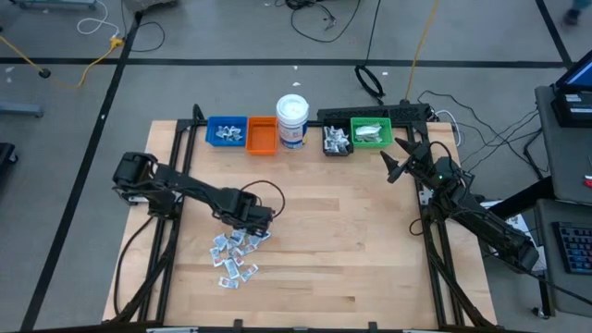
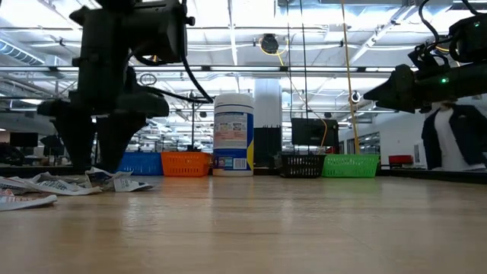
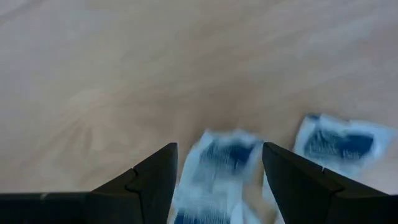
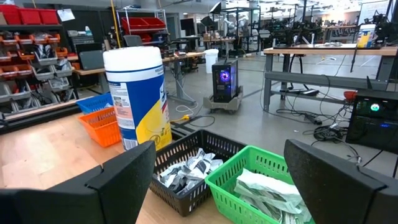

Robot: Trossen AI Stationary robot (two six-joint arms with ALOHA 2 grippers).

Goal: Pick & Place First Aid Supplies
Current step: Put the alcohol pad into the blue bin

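Grey floor point(image 1: 231, 37) (cables strewn), red-bin shelving point(image 4: 28, 37), bright ceiling lights point(image 2: 319, 30).

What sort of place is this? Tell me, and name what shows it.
Most likely a robotics lab or workshop. Behind the green bin stand workbenches, shelves of red parts bins and a lit computer tower, with cables trailing over the floor around the wooden table.

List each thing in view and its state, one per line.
left gripper: open, over the packets
right gripper: open, empty, raised near the green bin
packets: loose pile on the table
blue bin: holds packets
orange bin: looks empty
black bin: holds packets
green bin: holds packets
jar: upright
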